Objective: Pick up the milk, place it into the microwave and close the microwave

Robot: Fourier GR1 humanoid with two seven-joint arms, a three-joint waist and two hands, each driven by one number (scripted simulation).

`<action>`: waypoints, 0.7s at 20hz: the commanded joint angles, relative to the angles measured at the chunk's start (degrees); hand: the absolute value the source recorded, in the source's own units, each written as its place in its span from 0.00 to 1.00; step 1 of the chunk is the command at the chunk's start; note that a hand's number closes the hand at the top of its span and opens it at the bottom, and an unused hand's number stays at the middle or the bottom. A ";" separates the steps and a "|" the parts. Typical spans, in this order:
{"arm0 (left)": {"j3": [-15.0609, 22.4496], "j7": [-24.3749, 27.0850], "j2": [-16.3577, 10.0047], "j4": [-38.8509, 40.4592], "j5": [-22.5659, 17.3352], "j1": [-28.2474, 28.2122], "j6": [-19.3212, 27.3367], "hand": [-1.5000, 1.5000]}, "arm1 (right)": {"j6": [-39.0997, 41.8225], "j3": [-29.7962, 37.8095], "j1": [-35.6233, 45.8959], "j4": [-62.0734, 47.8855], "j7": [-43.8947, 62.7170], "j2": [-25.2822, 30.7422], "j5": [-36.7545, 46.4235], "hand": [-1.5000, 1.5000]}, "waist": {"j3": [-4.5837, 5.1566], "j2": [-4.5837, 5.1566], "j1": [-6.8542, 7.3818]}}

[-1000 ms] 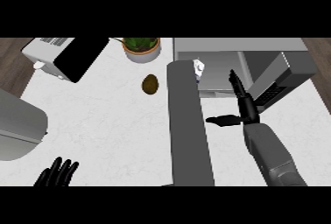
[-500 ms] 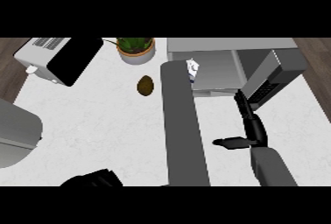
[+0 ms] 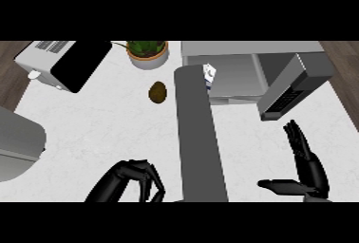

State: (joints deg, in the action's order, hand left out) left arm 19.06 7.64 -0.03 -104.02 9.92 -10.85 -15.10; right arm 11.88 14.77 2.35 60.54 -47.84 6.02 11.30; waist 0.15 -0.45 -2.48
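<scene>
Milk's already in: the small white-and-blue milk carton (image 3: 210, 75) sits at the left front of the open grey box microwave (image 3: 238, 52), looking upright. A long grey bar (image 3: 200, 137) hides its left edge. The dark-windowed microwave door (image 3: 291, 92) is swung wide open. The right hand (image 3: 308, 166) is flat and released over the white marble counter (image 3: 105, 128). The left hand (image 3: 133, 178) is curled on nothing.

White marbled table (image 3: 105, 133). Toaster (image 3: 63, 64) at 10 o'clock. Potted plant (image 3: 147, 52) at 12. Brown oval fruit (image 3: 158, 92) near plant, toward centre. Microwave (image 3: 245, 71) at 1, open.
</scene>
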 commanded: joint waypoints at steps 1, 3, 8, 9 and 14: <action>0.32 -3.86 0.03 7.55 0.99 10.55 -0.54 1.00 | 0.16 1.13 -6.52 9.32 2.10 1.56 -1.65 0.00 | -0.07 0.38 0.71; 3.98 -5.32 0.03 12.24 1.92 11.76 -2.74 1.00 | 1.02 -0.35 -9.67 13.37 3.19 0.26 -1.60 0.00 | -0.04 0.39 -0.21; 11.88 -2.17 0.03 27.41 4.26 20.31 4.07 1.00 | 4.89 1.33 -15.79 19.88 4.10 3.34 -4.16 0.00 | -0.05 0.53 0.14; 12.01 2.97 0.03 33.98 4.31 24.57 5.96 1.00 | 4.28 2.72 -13.60 15.45 0.47 3.49 -4.67 0.00 | -0.09 0.74 0.26; 22.20 10.77 0.02 45.03 -3.82 28.35 11.60 1.00 | 9.02 2.92 -17.92 23.83 2.16 3.77 -9.03 0.00 | -0.02 0.82 -0.57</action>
State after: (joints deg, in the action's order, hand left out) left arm 33.12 12.67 -0.24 -68.56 8.88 13.98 -8.74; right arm 18.75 17.73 -13.09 81.67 -44.38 10.19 4.00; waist 0.12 0.16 -2.77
